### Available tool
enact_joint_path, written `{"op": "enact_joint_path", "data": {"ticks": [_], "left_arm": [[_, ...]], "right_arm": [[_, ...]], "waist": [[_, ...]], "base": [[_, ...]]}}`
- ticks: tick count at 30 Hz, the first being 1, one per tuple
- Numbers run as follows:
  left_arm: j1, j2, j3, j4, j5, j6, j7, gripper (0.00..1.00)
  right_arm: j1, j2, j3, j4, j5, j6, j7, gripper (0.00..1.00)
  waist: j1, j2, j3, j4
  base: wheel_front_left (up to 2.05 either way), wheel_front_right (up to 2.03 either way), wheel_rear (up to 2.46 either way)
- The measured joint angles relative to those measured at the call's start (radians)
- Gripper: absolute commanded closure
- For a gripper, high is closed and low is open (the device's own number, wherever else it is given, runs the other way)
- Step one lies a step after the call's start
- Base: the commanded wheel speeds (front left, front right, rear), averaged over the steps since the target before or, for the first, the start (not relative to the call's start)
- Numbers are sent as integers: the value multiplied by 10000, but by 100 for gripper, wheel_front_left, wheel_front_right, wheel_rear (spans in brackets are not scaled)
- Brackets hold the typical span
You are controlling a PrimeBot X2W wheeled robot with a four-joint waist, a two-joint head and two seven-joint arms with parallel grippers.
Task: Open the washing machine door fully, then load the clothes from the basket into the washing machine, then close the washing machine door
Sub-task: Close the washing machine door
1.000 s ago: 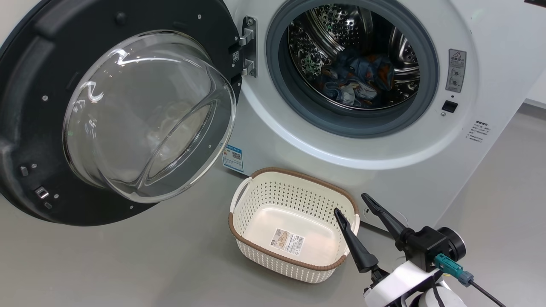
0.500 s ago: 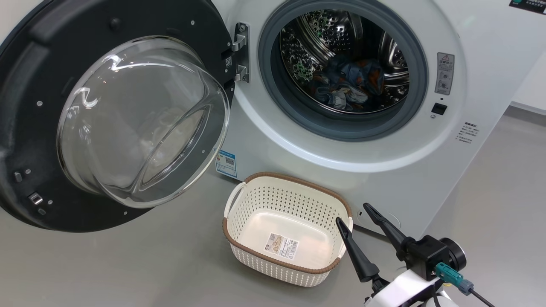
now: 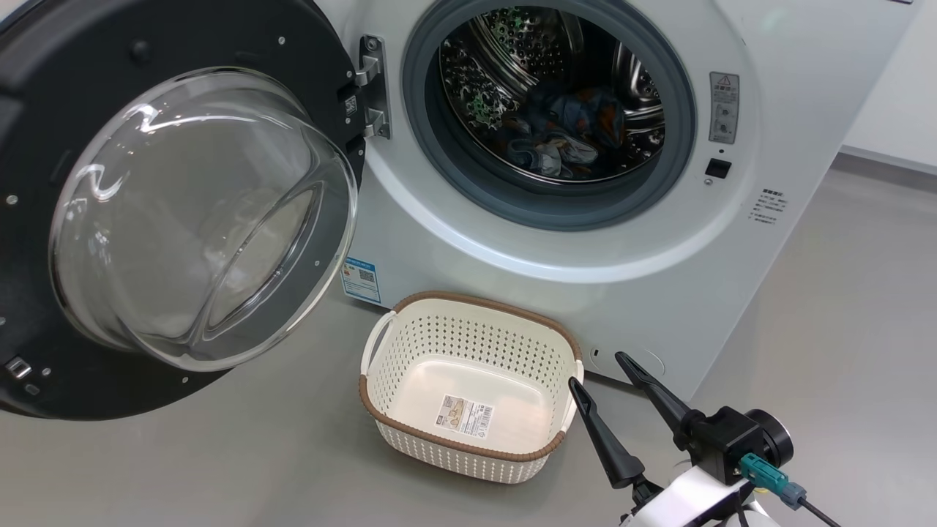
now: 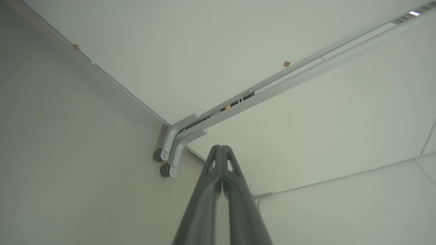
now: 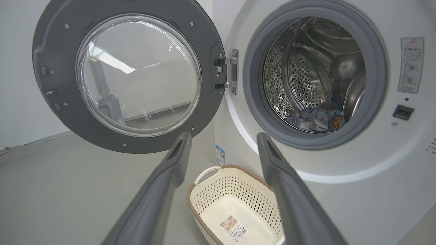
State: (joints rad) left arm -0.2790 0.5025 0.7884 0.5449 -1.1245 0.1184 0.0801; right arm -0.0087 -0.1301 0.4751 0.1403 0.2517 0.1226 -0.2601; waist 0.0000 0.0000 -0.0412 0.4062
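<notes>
Viewpoint alone had shifted; basket (image 3: pixel 468 337) sat empty, clothes (image 3: pixel 560 132) in drum (image 3: pixel 512 51). Right gripper (image 3: pixel 597 369) released, left gripper (image 4: pixel 221 149) clenched on nothing; door (image 3: pixel 198 212) awaited closing.

Bright even light, glare, edges perhaps warped

Smooth grey floor (image 3: pixel 219 468) with a soft sheen; plain white wall (image 3: pixel 897 95) at the far right, evenly lit.

The door (image 3: pixel 219 44) runs off the head view's left and top edges. In the right wrist view the bottom edge cuts the basket (image 5: pixel 231 190), blurred fingers (image 5: pixel 289 190) of the right gripper (image 5: pixel 223 139) partly cover it, and the grey seal (image 5: pixel 269 129) hides the underside of the clothes (image 5: pixel 316 119).
</notes>
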Motion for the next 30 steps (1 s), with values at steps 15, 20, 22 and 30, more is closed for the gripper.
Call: {"op": "enact_joint_path", "data": {"ticks": [15, 20, 22, 30], "left_arm": [[-1599, 504, 809, 1392, -763, 69, 579, 100], [-1895, 646, 989, 1852, -1060, 71, 853, 100], [-2066, 669, 1049, 2011, -1126, 71, 970, 100], [-2878, 700, 1058, 2251, -1628, 102, 1404, 100]], "right_arm": [[-45, -132, 113, -38, -71, 0, 0, 0], [-156, -272, 132, -58, -77, 0, 0, 0], [-247, -320, 119, -63, -96, 0, 0, 0], [-460, -470, 79, -67, -153, 0, 0, 0]], "waist": [[0, 0, 441, -560], [0, 0, 672, -806], [0, 0, 780, -908], [0, 0, 1146, -1307]], "base": [[0, 0, 0], [0, 0, 0], [0, 0, 0], [0, 0, 0]]}}
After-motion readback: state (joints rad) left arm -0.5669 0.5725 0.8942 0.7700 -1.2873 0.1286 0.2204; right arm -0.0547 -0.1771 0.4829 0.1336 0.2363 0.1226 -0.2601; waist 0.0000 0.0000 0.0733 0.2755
